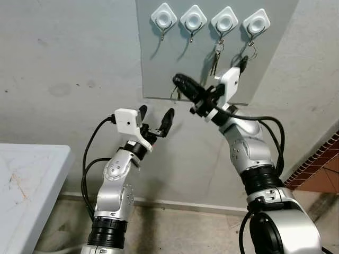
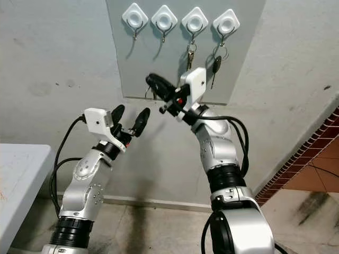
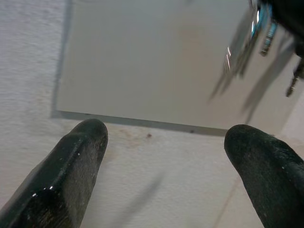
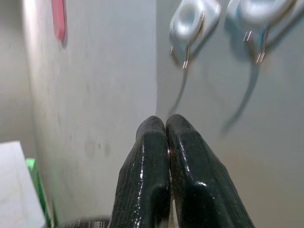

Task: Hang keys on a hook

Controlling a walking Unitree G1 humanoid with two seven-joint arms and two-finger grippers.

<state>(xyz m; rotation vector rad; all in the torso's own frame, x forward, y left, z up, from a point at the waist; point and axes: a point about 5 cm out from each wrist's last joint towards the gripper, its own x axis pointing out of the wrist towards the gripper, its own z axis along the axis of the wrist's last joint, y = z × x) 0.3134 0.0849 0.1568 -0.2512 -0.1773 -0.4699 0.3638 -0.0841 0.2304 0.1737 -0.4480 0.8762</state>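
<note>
Black fingers pressed together form the right gripper (image 1: 181, 82), raised in front of the lower edge of a grey wall panel (image 1: 159, 63). A key ring (image 1: 174, 94) dangles just beneath its tips; whether the fingers pinch it I cannot tell. To the left and lower, the left gripper (image 1: 156, 120) is held up with its fingers spread apart. On the panel above, a row of four white hooks (image 1: 164, 17): the two on the left are bare, the third holds a bunch of keys (image 1: 216, 58), the fourth another key (image 1: 244, 59). A white table (image 1: 26, 174) stands at far left.
</note>
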